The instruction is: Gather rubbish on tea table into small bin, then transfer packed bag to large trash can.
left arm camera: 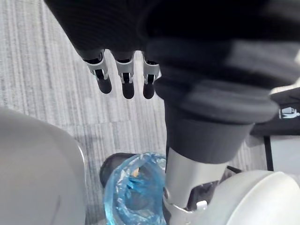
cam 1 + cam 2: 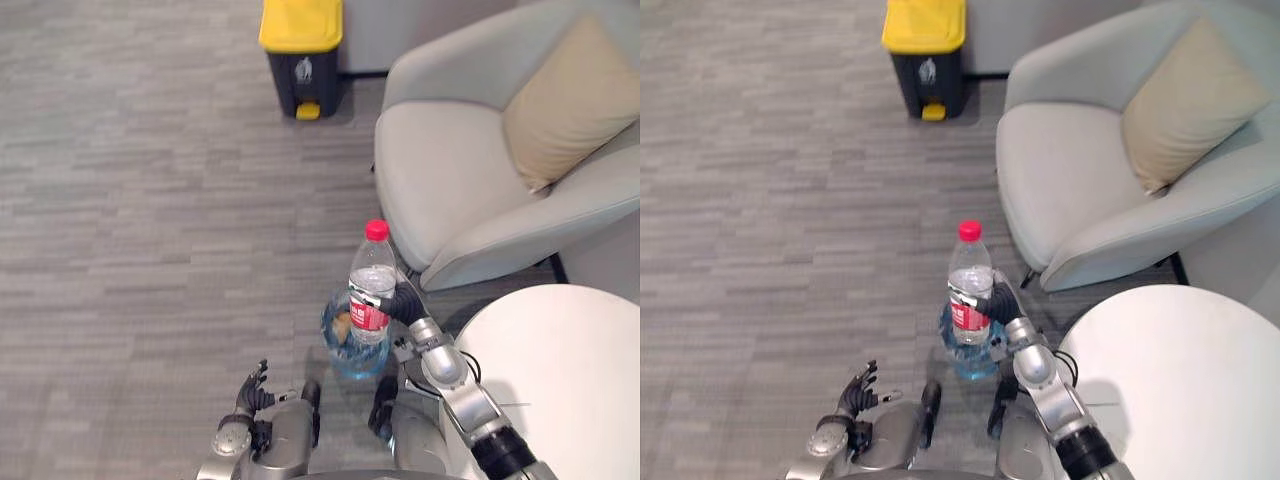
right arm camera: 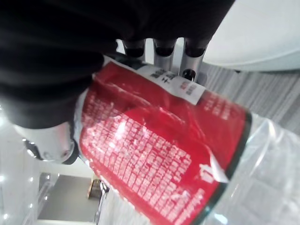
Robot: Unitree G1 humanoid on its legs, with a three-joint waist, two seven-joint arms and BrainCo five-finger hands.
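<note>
A clear plastic bottle (image 2: pixel 372 285) with a red cap and red label stands upright in the air, and my right hand (image 2: pixel 398 302) is shut on it around the label (image 3: pixel 159 154). The bottle hangs just above the small bin (image 2: pixel 345 350), which is lined with a blue bag (image 1: pixel 133 190) and holds a bit of rubbish. My left hand (image 2: pixel 250 392) hangs low at my left side over the carpet, fingers (image 1: pixel 124 82) straight and holding nothing. The round white tea table (image 2: pixel 560 370) is at the lower right.
A grey armchair (image 2: pixel 470 190) with a beige cushion (image 2: pixel 570 100) stands behind the table. The large dark trash can (image 2: pixel 300 55) with a yellow lid and pedal stands at the far side of the grey carpet.
</note>
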